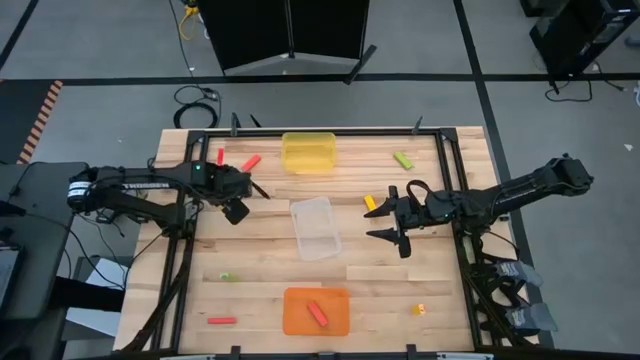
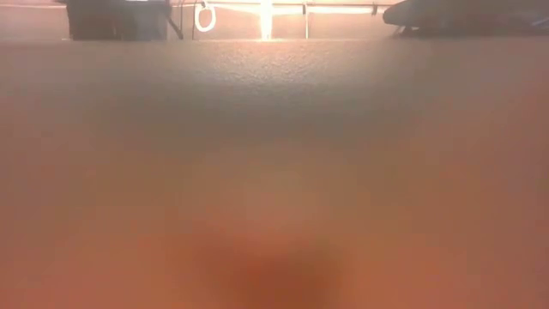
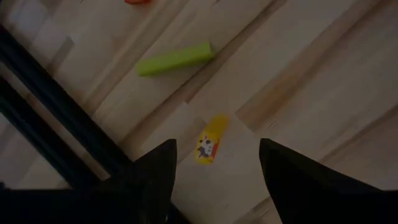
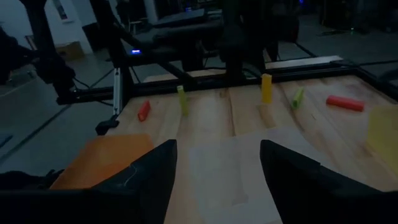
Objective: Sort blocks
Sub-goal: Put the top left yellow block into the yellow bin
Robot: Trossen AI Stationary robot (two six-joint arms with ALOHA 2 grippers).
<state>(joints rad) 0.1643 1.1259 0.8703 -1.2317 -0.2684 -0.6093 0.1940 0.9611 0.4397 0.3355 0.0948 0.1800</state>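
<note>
Small red, yellow and lime blocks stand or lie scattered on the wooden table. My left gripper is open above the table's left part. A yellow block stands just ahead of the gap between its fingers, untouched, with a lime block beyond it. My right gripper is open and empty, right of the clear tray, near a yellow block. Two red blocks lie by the yellow tray. One red block lies in the orange tray.
More blocks are loose: lime at far right, lime and red at near left, yellow at near right. A black frame edges the table. The low view is filled by an orange blur.
</note>
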